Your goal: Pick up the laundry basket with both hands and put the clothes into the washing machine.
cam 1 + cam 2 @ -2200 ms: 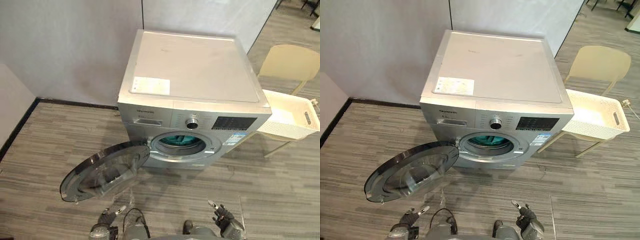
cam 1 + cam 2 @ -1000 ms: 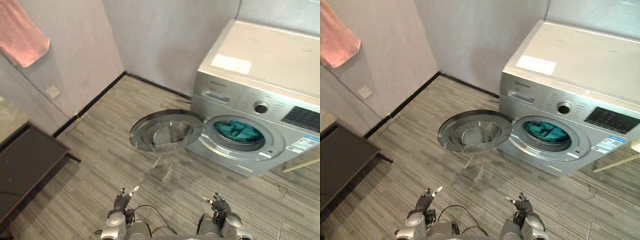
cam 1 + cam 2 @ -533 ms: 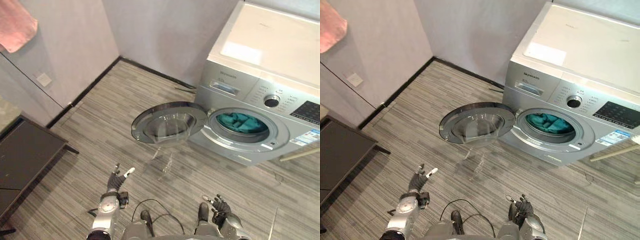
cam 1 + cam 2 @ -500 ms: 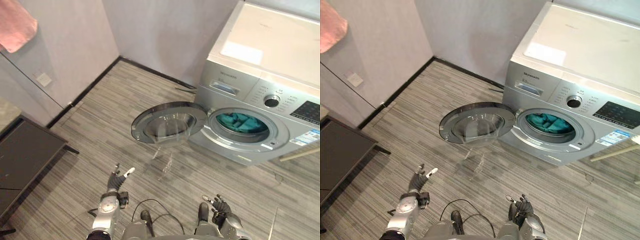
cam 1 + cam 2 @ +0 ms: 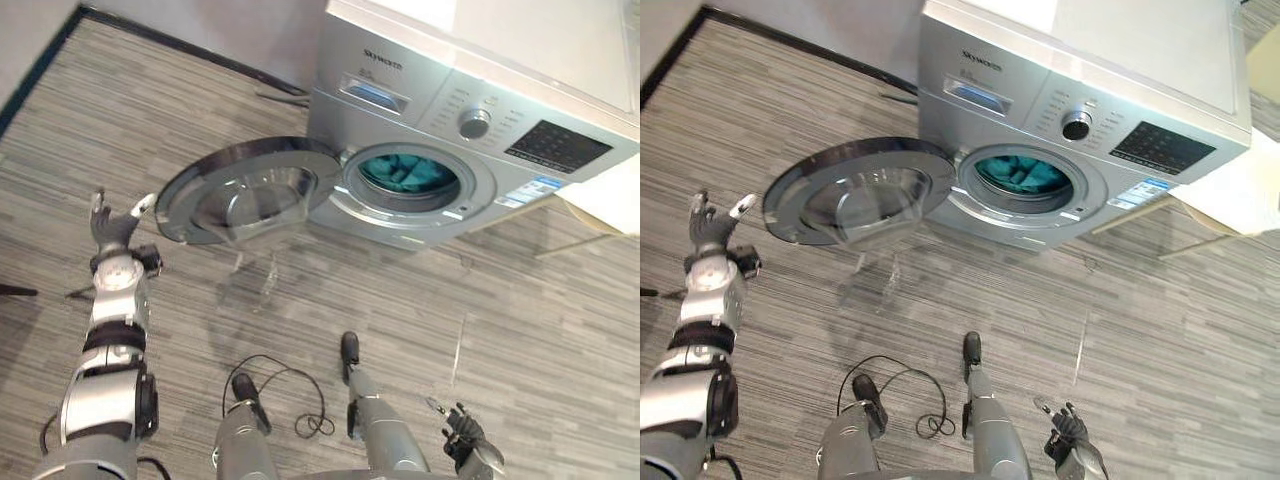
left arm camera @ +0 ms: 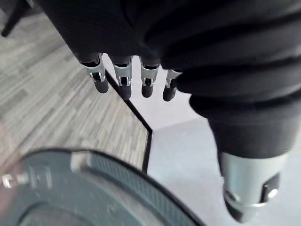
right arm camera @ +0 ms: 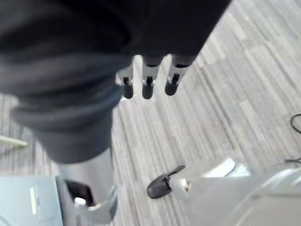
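The silver washing machine (image 5: 420, 90) stands at the top right with its round door (image 5: 240, 190) swung open to the left. Teal clothes (image 5: 405, 172) lie inside the drum. A corner of the white laundry basket (image 5: 1240, 185) pokes in at the right edge, beside the machine. My left hand (image 5: 112, 230) is held up over the floor, left of the door and apart from it, its fingers (image 6: 122, 80) straight and empty. My right hand (image 5: 465, 435) hangs low at the bottom right, its fingers (image 7: 148, 84) relaxed and holding nothing.
Grey plank floor (image 5: 520, 330) stretches in front of the machine. A black baseboard (image 5: 40, 60) runs along the wall at the upper left. Thin pale chair legs (image 5: 565, 245) show under the basket on the right.
The camera has swung, so the machine now sits higher and more central. My left arm has stretched out and forward, its hand now level with the open door. The right hand stays low.
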